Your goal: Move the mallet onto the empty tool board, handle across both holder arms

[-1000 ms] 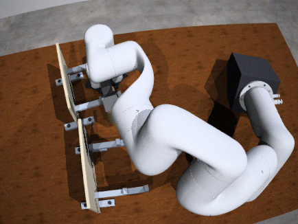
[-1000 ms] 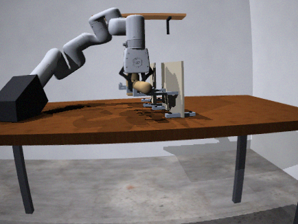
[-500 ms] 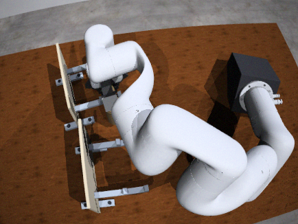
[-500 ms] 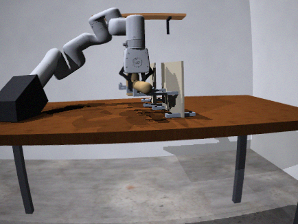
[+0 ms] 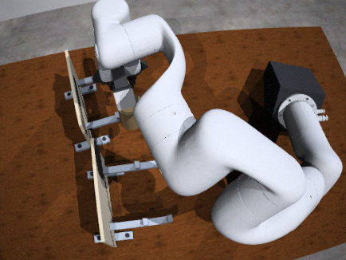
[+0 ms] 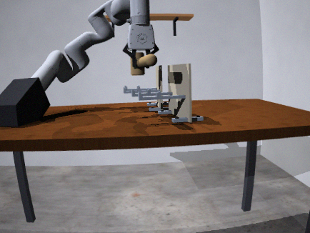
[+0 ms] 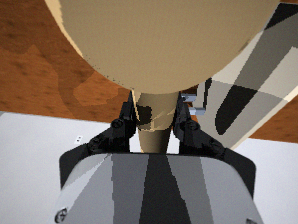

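Note:
My gripper (image 6: 140,57) is shut on the handle of the tan wooden mallet (image 6: 142,63) and holds it in the air, well above the holder arms. In the wrist view the fingers clamp the handle, and the big round head (image 7: 160,40) fills the top. In the overhead view the mallet (image 5: 127,109) shows under my wrist, above the far tool board (image 5: 76,93), whose grey arms (image 5: 103,120) are bare. The second tool board (image 5: 101,195) stands beside it with its arms (image 5: 133,165) empty. Much of the mallet is hidden by my arm.
My black base box (image 5: 292,92) sits at the table's right side. My arm's white links (image 5: 207,159) hang over the middle of the table. Both boards stand upright on grey feet (image 6: 180,91). A wooden wall shelf with a hook (image 6: 168,16) is high behind.

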Motion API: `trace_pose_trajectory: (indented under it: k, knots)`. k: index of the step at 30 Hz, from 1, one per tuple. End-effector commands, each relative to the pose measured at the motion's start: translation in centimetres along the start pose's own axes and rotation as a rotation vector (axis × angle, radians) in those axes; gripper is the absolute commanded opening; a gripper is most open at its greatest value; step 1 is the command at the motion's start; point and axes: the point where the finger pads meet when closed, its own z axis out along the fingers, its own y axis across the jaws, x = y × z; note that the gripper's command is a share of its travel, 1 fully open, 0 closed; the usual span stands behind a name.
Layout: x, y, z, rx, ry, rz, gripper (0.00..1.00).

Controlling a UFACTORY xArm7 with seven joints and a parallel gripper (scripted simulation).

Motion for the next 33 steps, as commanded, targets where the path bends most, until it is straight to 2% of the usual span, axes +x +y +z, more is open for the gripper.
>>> trace_pose_trajectory:
  k: [1,3,7,9,10,17,24,26,27,33]
  knots:
    - [1.7,0.7,-0.6,0.001,0.005,-0.001,0.0]
    - [4.2,1.6,-1.0,0.0,0.002,0.001,0.0]
    - [7.4,2.5,-1.3,-0.002,0.0,0.003,0.0]
    - [7.4,2.5,-1.3,-0.002,0.0,0.003,0.0]
    - [9.9,3.0,-1.6,-0.004,-0.002,0.004,0.0]
    - [15.5,3.6,-1.8,-0.005,-0.003,0.004,0.0]
    - [21.6,3.3,-1.7,-0.005,0.0,0.003,0.0]
    - [21.6,3.3,-1.7,-0.005,0.0,0.003,0.0]
    - [24.1,2.9,-1.6,-0.004,0.001,0.002,0.0]
    - [28.6,1.8,-1.2,-0.001,0.005,0.0,0.0]
